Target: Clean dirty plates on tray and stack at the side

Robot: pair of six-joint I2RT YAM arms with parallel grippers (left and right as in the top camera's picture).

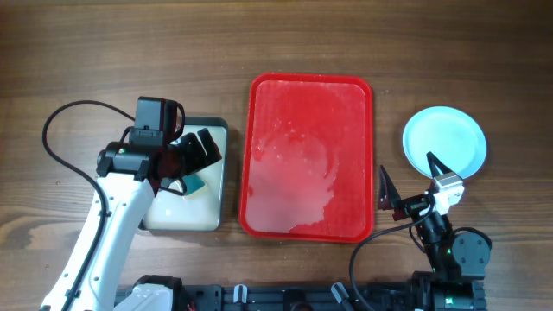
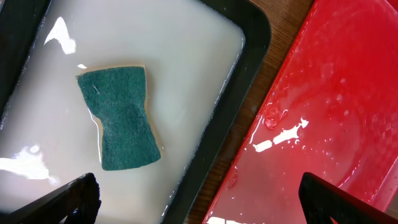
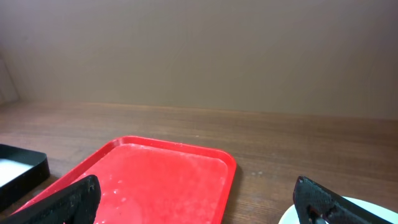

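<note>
The left gripper point(image 2: 199, 196) is hanging spread wide and holding nothing, its two dark fingertips framing the bottom of the left wrist view just above the small black-rimmed tray point(image 2: 249, 74). In that tray a green sponge point(image 2: 121, 118) is lying flat in a shallow pool of milky water. Just beside it, the red tray point(image 1: 311, 86) is sitting on the counter point(image 1: 259, 34), carrying no plates and only a wet, soapy film. The plates point(image 1: 445, 141) are sitting off the tray's right side, near it but apart. Only a pale blue top one is showing from above, so I cannot tell how many are lying beneath it. The right gripper point(image 1: 410, 177) is also hanging wide and empty, between the red tray's right rim and the plates, with one finger well above the nearest plate's edge. The cleaning is probably nearing its end. The main risk is that finger clipping the plate rim on the way down and sliding the stack. On the left, a careless descent could be splashing milky water onto the counter, and a soaked sponge would be dripping if lifted.
</note>
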